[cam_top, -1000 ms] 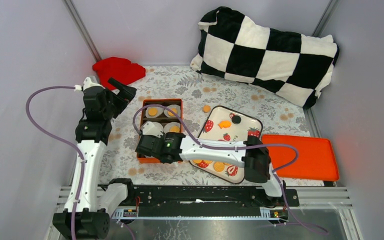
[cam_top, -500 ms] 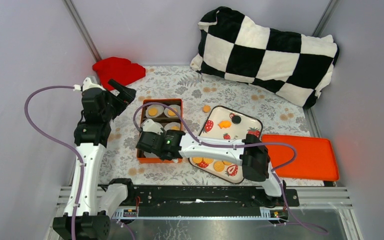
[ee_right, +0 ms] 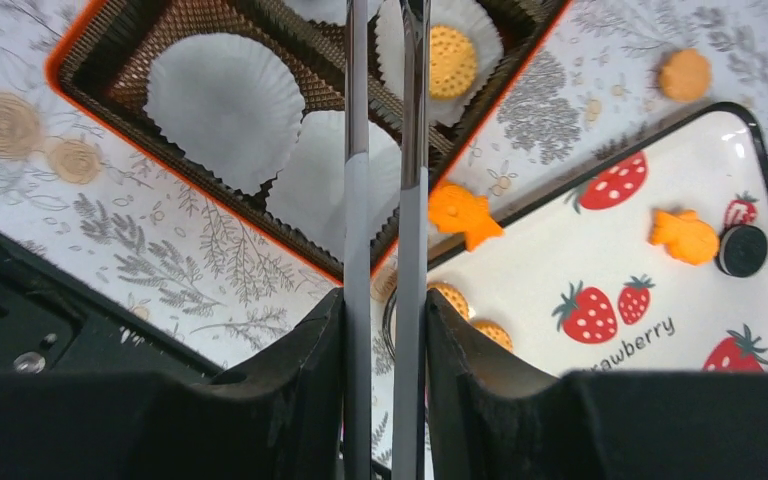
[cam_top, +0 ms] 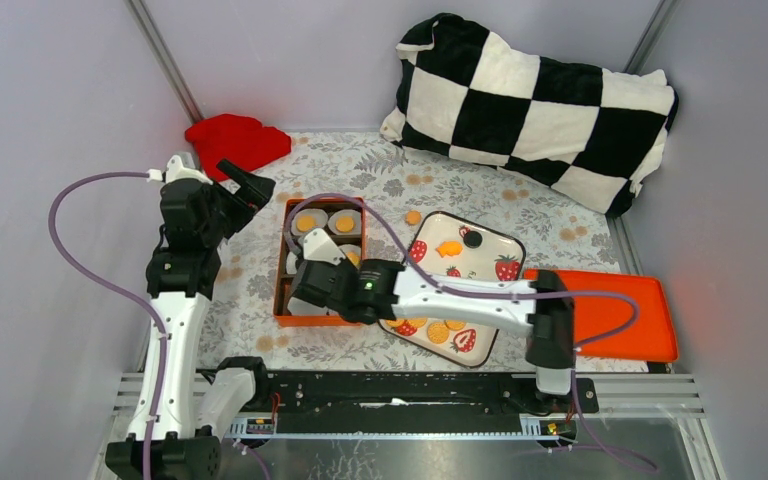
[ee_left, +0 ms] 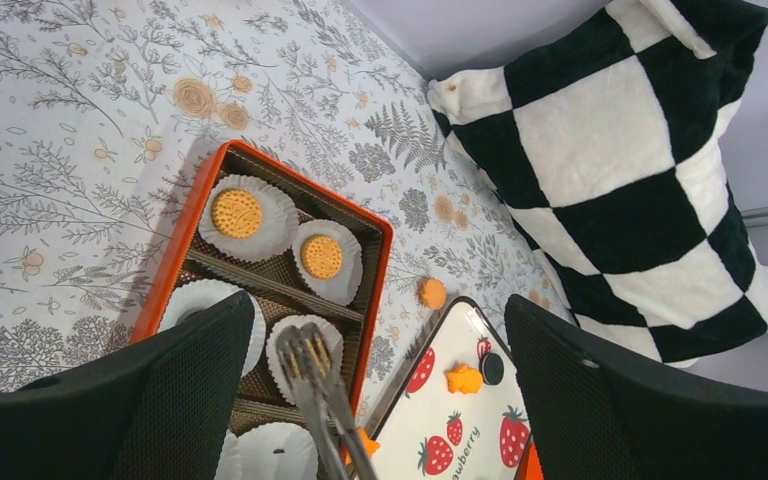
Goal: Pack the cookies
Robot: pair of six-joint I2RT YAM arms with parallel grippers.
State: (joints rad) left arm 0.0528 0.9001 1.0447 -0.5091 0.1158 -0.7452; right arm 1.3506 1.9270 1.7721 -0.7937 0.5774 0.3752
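The right gripper [ee_right: 385,330] pinches tongs [ee_right: 357,150] over the box [cam_top: 280,300], tips seemingly empty, poised to seat cookies [ee_left: 237,213] in paper cups [ee_right: 215,95]. Some already sit there; most wait on the strawberry tray [ee_right: 560,260]. The left gripper [ee_left: 380,385] hangs spread.

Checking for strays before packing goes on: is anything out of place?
Yes. One round cookie lies on the cloth between box and tray, outside both. A fish-shaped cookie lies at the box's rim by the tongs, not inside.
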